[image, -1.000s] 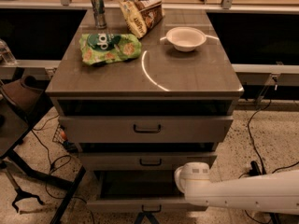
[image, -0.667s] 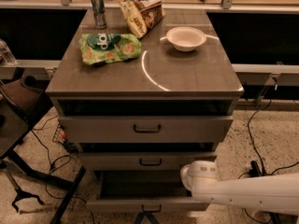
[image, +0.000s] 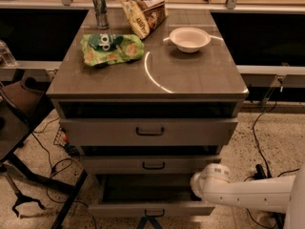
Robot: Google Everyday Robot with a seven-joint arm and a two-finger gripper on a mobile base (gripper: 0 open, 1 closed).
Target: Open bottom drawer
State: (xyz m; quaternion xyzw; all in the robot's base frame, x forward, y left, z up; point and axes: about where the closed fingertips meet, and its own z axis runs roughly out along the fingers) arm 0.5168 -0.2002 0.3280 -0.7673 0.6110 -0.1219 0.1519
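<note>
The bottom drawer (image: 119, 209) is the lowest of three grey drawers. It stands pulled out toward me, so its dark tray (image: 143, 187) shows. Its small dark bar handle (image: 154, 213) sits at the middle of the front. My white arm reaches in from the lower right. My gripper (image: 202, 185) is at the arm's rounded end, against the right side of the pulled-out drawer and just under the middle drawer (image: 109, 165). The top drawer (image: 95, 131) is also pulled out a little.
On the cabinet top stand a white bowl (image: 189, 38), a green snack bag (image: 112, 49), a can (image: 100, 8) and a brown snack bag (image: 145, 11). A dark stand (image: 19, 109) is at the left. Cables (image: 259, 168) lie on the speckled floor at the right.
My arm's end has shifted a little to the right and slightly down beside the bottom drawer. The drawer stays pulled out.
</note>
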